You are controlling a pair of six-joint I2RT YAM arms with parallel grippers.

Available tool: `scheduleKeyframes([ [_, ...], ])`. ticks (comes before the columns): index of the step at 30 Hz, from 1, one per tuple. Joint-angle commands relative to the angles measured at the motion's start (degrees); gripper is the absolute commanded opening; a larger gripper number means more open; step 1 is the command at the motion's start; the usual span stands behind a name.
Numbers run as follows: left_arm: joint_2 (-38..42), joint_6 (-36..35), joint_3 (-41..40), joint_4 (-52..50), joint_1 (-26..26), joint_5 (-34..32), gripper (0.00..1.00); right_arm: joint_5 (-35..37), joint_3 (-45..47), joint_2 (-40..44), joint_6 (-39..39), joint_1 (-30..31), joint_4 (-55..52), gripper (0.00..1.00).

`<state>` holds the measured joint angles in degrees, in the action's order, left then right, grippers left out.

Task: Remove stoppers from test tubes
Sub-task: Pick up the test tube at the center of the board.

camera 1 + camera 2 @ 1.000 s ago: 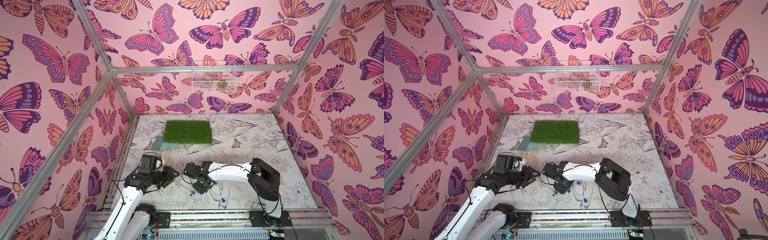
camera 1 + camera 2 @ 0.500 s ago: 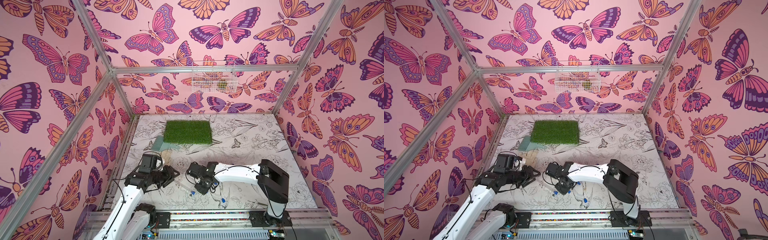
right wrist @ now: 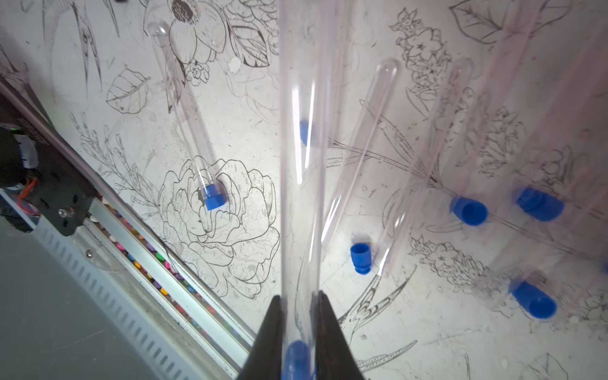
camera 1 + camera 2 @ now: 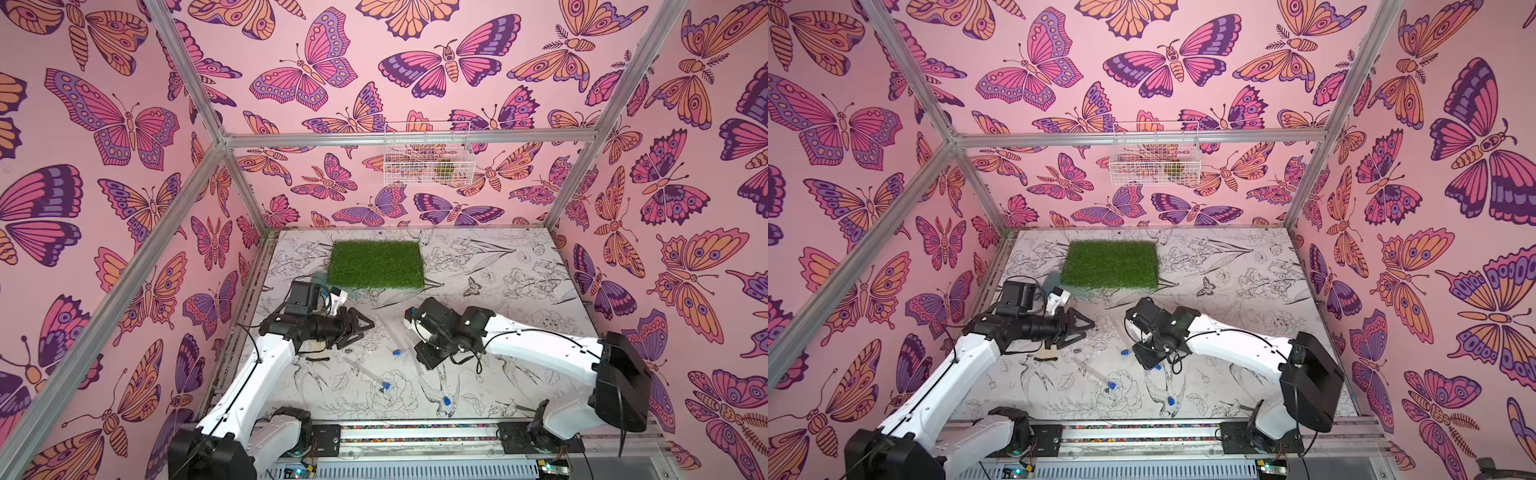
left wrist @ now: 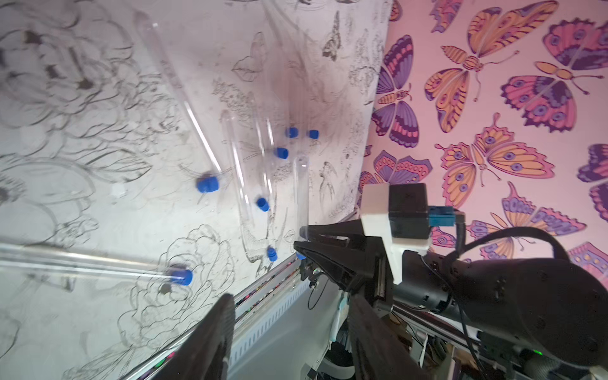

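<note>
Currently, one clear test tube (image 3: 299, 164) is clamped between the jaws of the right hand (image 3: 298, 299) and lifted above the middle of the desk (image 4: 519, 291), slightly toward its front edge. The grip is placed just beside the blue stopper (image 3: 296, 358), which is seated in the tube's mouth and shows behind the jaws in the right wrist view. The left hand (image 4: 359, 330) is held nearer the left edge and pointed at the right hand, its jaws parted with nothing between them.

The step in hand is judged to be the pulling of this stopper. It is best done if the left hand is brought in line with the tube's axis, closed only on the stopper's wider head, and drawn straight away, perhaps with a small twist. A sideways pull could lever the smooth tube out of the right hand's hold. Room is tight, since the stopper sits close to the right hand's jaws, so contact between the hands is to be avoided.

Below, another stoppered tube (image 3: 184, 115), open tubes (image 3: 358, 151) and a loose stopper (image 3: 361, 258) lie toward the front edge.
</note>
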<state>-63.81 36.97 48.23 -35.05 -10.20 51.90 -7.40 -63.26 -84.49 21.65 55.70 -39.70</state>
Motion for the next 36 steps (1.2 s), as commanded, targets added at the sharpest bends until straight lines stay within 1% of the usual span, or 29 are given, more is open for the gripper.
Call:
scheduleKeyframes([
  [1,-2.42,-2.71,2.31,4.16,-0.94,7.44,0.59,-1.57,-2.05,1.49,-0.36,-0.24,-2.83,0.16],
  [4,-5.25,-3.28,4.16,5.33,-2.81,8.26,0.6,-3.81,-4.61,0.94,-1.04,-0.22,-3.49,0.16],
  [9,-8.23,-3.71,6.5,5.99,-6.29,6.53,0.61,-5.37,-8.1,0.12,-1.0,-0.16,-3.51,0.16],
  [11,-8.52,-3.78,6.92,6.24,-7.06,6.07,0.61,-6.23,-8.95,-0.04,-1.0,-0.16,-3.05,0.16],
  [13,-10.83,-3.84,7.44,6.35,-7.59,5.39,0.61,-7.46,-9.69,-0.31,-1.09,-0.16,-2.56,0.16],
  [19,-11.68,-3.77,8.64,6.69,-9.13,3.53,0.6,-9.38,-11.75,-1.99,-1.08,-0.11,-1.8,0.15],
  [24,-11.6,-3.86,8.27,6.77,-9.36,1.01,0.56,-9.89,-12.72,-2.38,-0.82,-0.16,-1.17,0.15],
  [29,-10.9,-3.65,8.46,7.1,-9.49,-1.65,0.49,-10.27,-12.85,-2.6,-0.49,-0.16,-0.73,0.15],
  [36,-10.81,-3.19,8.55,7.66,-9.49,-2.09,0.44,-10.54,-12.54,-2.52,0.12,-0.13,0.14,0.15],
])
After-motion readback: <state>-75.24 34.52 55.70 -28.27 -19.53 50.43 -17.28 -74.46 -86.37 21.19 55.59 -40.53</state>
